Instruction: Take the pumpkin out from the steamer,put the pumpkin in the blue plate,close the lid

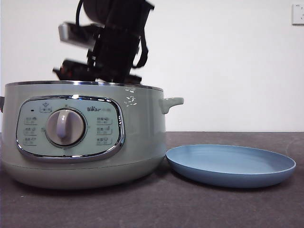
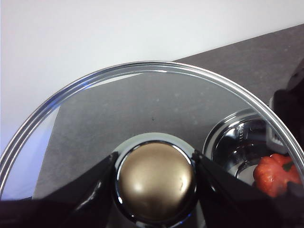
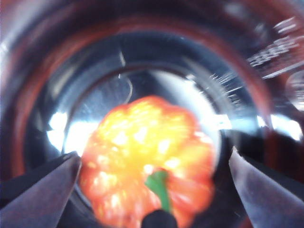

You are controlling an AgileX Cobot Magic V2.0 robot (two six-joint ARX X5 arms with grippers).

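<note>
Right claw (image 3: 152, 190) is down inside the pot (image 1: 142, 142), jaws spread wide on either side of the pumpkin (image 3: 147, 156), which sits between them on the pot floor, not gripped. Left claw (image 2: 156, 183) is clamped on the knob (image 2: 156, 178) of the lid (image 2: 142, 109), held off the pot. Blue plate (image 1: 228, 166) lies just beside the pot, bare.

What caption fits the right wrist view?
Right end effector, open, inside the steamer, straddling the pumpkin.
</note>
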